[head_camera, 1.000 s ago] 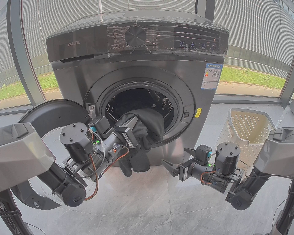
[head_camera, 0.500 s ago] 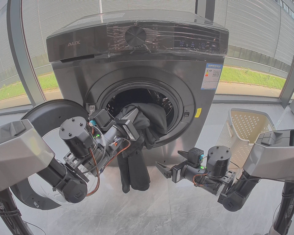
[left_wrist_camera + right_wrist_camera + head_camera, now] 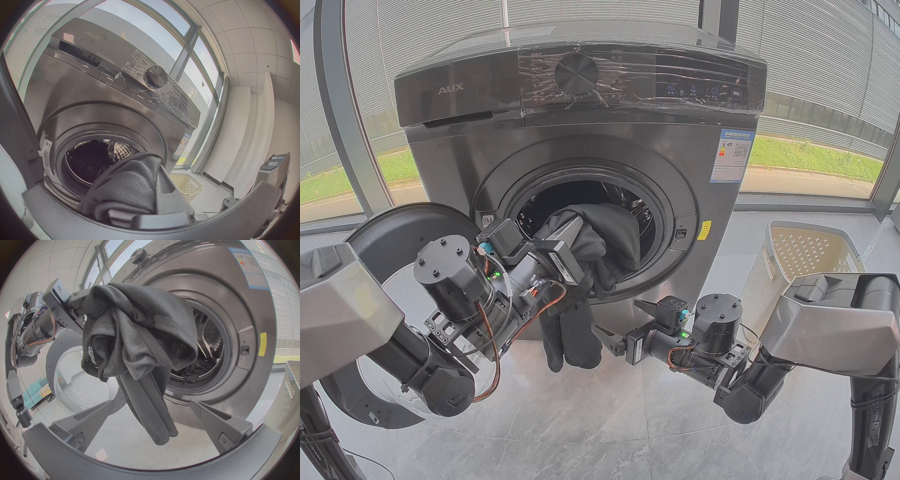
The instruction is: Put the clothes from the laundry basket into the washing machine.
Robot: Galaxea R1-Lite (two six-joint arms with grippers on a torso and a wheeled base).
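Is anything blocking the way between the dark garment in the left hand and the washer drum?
Nothing visible. The door is swung open to the side, and the drum opening lies unobstructed right behind the garment; its tail hangs outside, below the opening.

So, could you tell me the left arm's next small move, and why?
With the right gripper coming in to take hold, probably keep the left end effector about where it is: the dark garment it grips only crests the door rim, and a long fold hangs outside.
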